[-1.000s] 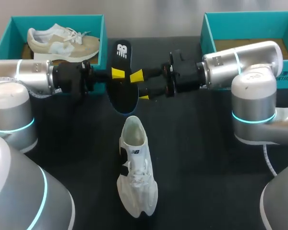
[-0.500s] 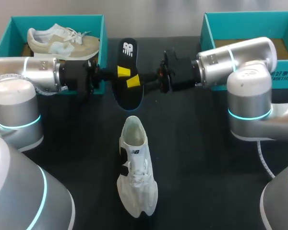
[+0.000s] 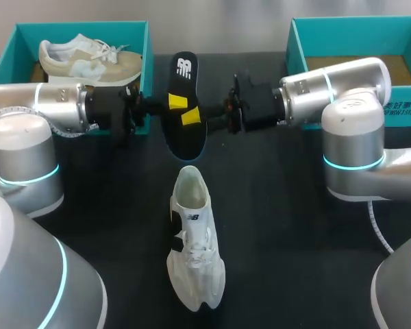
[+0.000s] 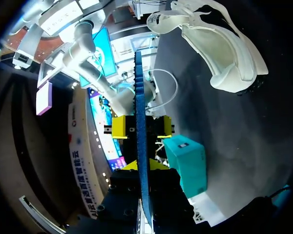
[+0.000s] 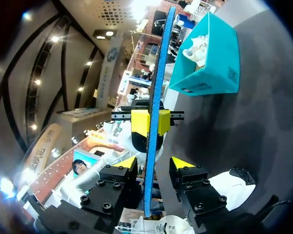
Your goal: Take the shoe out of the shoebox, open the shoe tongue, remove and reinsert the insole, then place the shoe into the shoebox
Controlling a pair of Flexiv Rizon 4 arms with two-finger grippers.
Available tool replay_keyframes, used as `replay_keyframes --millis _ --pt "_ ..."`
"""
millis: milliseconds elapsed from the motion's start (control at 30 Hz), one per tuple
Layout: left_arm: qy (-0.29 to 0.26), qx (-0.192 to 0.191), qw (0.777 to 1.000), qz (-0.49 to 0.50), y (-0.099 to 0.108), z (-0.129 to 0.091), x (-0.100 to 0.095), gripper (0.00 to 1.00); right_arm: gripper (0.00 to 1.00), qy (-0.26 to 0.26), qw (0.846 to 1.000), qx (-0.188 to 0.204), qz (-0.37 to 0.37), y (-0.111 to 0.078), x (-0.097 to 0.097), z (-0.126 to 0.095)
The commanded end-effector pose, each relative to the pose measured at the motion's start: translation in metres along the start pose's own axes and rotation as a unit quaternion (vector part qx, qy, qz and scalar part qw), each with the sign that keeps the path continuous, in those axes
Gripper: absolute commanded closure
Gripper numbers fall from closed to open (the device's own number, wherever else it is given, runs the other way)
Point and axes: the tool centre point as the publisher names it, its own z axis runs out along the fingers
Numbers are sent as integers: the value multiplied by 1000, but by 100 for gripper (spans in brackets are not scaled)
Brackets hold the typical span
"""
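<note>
**Insole's out, pinched from the left, reinsert step coming up**

Roughly mid-task, by the look of it. On the left side, the insole point(image 3: 185, 72) is pinched by the left claw point(image 3: 177, 103). In the right wrist view, that claw's two yellow tips are seen pressed on the insole's two faces. The insole is held just past the heel end of the white shoe point(image 3: 194, 240), printed face turned up. The white shoe is laid on the table point(image 3: 288, 226) with its toe toward the robot and its mouth looking well opened.

Just beside the left claw, the right claw point(image 3: 191, 116) is set around the same insole. Its fingers are spread with a gap on either side, so nothing is gripped by it. A hand-over is probably being set up, but that's only a guess.

For the next move, the insole would need to be lined up with the shoe's mouth and slid in toe-end first. The shoe would likely have to be steadied by whichever claw is freed. Some flopping can be expected from a thing that thin.

Boxes:
- A beige-and-white sneaker point(image 3: 89, 60) is held in the left shoebox point(image 3: 82, 26).
- The right shoebox point(image 3: 356, 24) is partly hidden by the right arm point(image 3: 335, 86); only brown floor is shown in what's visible. That's presumably where the white shoe gets put at the end.
</note>
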Motion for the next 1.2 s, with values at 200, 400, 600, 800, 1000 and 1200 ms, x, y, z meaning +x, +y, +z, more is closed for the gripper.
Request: replay_keyframes --millis 200,400,600,800,1000,1200 --pt "3 -7 1000 0 -2 0 -1 100 56 3 1000 -3 -8 -3 0 1" --pt "5 -9 1000 -3 -4 2 1 100 64 3 1000 -2 -14 0 1 5" --pt "5 -16 1000 -1 -5 2 1 100 75 9 1000 -3 -19 1 -1 6" --pt "5 -17 1000 1 -6 1 1 100 81 13 1000 -7 -23 2 -1 6" --pt "3 -20 1000 2 -7 2 2 100 96 15 1000 -10 -24 2 -2 6" --pt "5 -18 1000 3 -8 3 3 100 92 16 999 -12 -25 4 -2 6"
